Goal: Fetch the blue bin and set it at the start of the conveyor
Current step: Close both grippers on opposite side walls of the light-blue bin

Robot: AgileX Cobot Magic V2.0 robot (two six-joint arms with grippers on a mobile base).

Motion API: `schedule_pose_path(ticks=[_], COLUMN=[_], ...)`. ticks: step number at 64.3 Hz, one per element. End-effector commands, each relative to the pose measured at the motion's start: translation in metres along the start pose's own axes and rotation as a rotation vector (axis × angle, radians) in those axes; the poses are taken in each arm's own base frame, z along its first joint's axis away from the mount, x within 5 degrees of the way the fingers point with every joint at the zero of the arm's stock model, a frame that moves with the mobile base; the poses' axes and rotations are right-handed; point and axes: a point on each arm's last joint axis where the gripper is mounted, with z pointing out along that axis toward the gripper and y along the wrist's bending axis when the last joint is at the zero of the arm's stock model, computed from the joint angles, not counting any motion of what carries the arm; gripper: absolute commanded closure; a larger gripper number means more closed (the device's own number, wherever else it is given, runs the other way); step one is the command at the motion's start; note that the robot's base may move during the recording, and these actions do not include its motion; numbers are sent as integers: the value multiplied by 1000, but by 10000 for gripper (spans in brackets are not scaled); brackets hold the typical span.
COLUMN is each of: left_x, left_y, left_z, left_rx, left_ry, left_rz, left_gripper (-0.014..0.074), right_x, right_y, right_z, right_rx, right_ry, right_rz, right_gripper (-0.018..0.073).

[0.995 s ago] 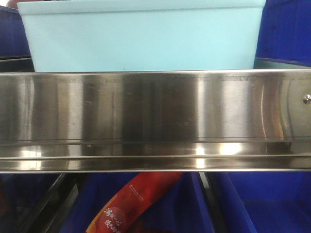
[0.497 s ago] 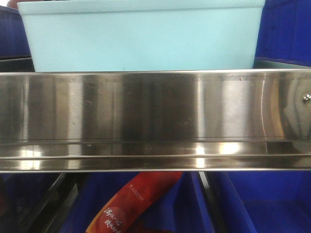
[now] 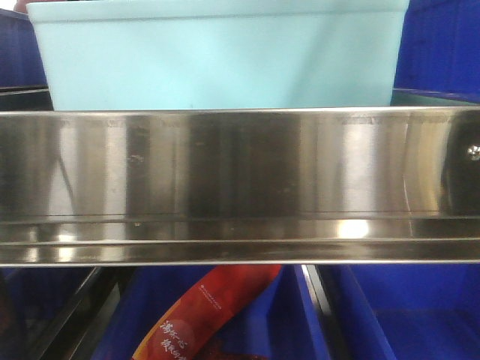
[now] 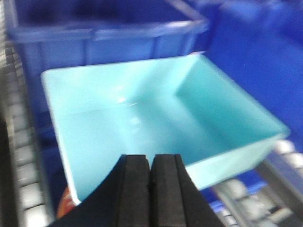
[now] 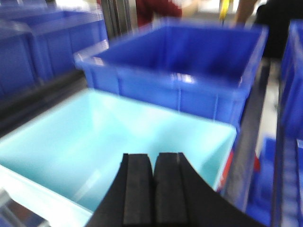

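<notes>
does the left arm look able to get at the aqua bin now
Probably yes: the left tool hangs right over the open top of the blue bin with nothing between them, though it is shut and would need opening.

The only writing is on the red packet (image 3: 196,315) below the steel shelf (image 3: 240,180): two slanting rows of white Chinese characters, with a finer white line above. All of it seems too blurred to read with certainty.
</notes>
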Motion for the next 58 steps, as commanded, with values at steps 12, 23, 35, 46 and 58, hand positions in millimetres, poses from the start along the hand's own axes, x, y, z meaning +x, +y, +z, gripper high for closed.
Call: schedule_pose_path(ticks=[12,23,35,46,58], left_x=[-32,-38,-35,-34,-27], left_y=[-19,-13,1,25,30], left_z=[49,85,114,123,141], left_rx=[-159,-216,-234,-296,-306], left_ry=[-34,68,137,154,201], left_rz=[-107,-165,-238,-271,-210], left_gripper=[707,707,707,703,498], right_x=[-9,-16,-24,-15,-7], right_y=[-19,-22,-25,-27,-31], right_z=[49,73,96,121,140], right_rx=[245,305,344,354,380], right_ry=[250,378,418,457,467], right_rz=[132,166,167,158,124], right_gripper=[700,700,700,700,648])
